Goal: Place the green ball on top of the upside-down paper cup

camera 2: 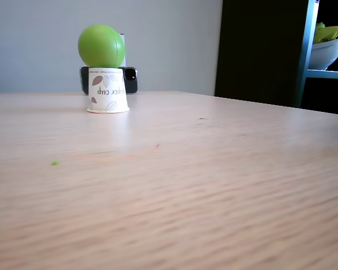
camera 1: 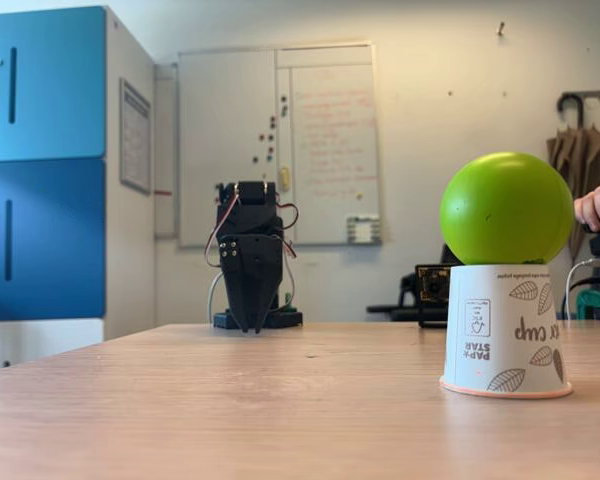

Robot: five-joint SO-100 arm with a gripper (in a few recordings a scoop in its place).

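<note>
Phone [camera 2: 129,80] behind paper cup [camera 2: 107,90] — mostly hidden; near table [camera 2: 214,225] blurred.

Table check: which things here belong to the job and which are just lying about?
Job: green ball, resting on the upside-down paper cup; gripper, folded down far off.
Lying about: phone behind the cup; whiteboard; blue cabinet; bowl on a shelf.

wooden table [camera 1: 230,410], upside-down paper cup [camera 1: 506,330]
</note>
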